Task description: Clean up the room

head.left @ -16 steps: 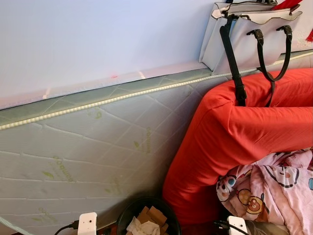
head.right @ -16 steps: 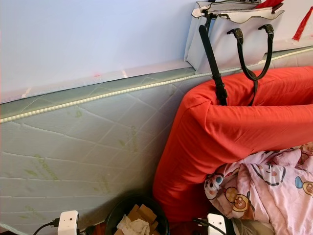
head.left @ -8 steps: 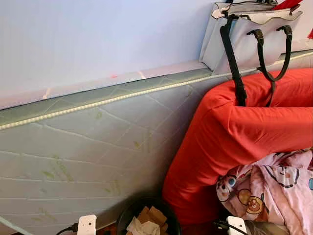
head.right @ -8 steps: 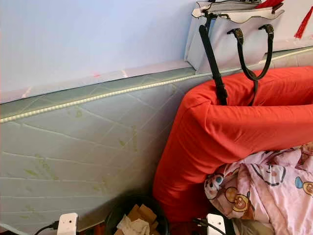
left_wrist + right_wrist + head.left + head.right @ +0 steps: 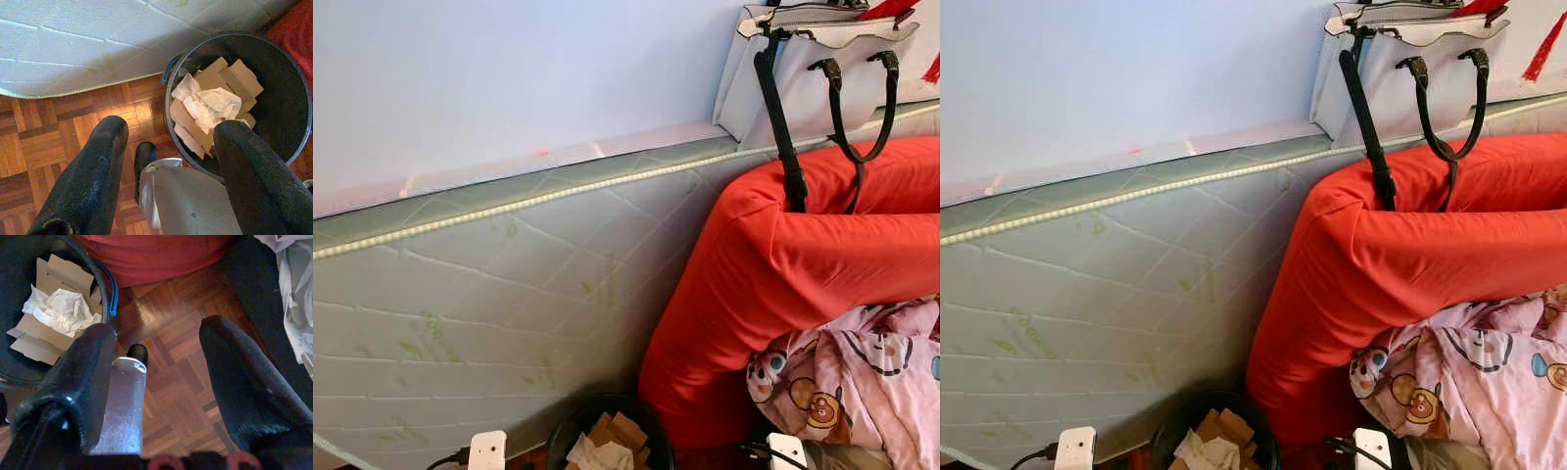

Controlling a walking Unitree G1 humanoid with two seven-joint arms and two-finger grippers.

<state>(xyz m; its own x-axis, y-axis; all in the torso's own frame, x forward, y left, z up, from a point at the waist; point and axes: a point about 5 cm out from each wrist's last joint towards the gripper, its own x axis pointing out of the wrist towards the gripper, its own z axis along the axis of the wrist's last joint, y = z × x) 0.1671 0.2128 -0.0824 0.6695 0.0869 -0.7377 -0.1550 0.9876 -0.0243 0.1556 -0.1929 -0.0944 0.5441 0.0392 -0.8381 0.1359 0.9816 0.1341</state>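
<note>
Two grippers hang low with fingers spread wide and nothing between them: the left gripper (image 5: 168, 147) above a round black bin (image 5: 288, 98) of torn cardboard (image 5: 234, 78) and crumpled white paper (image 5: 208, 103), the right gripper (image 5: 156, 352) over parquet floor (image 5: 181, 382). At the head view's bottom centre the bin stands against a quilted, pale mattress (image 5: 489, 284) on its edge. Right of it bulges a smooth red cushion (image 5: 783, 284), a pink cartoon-print blanket (image 5: 862, 372) below, a white handbag (image 5: 822, 59) with black straps at upper right.

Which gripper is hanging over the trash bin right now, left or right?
The left gripper: its open fingers frame the black trash bin of cardboard and crumpled paper. The right gripper, also open, hangs over bare parquet floor, the bin off to one side.
</note>
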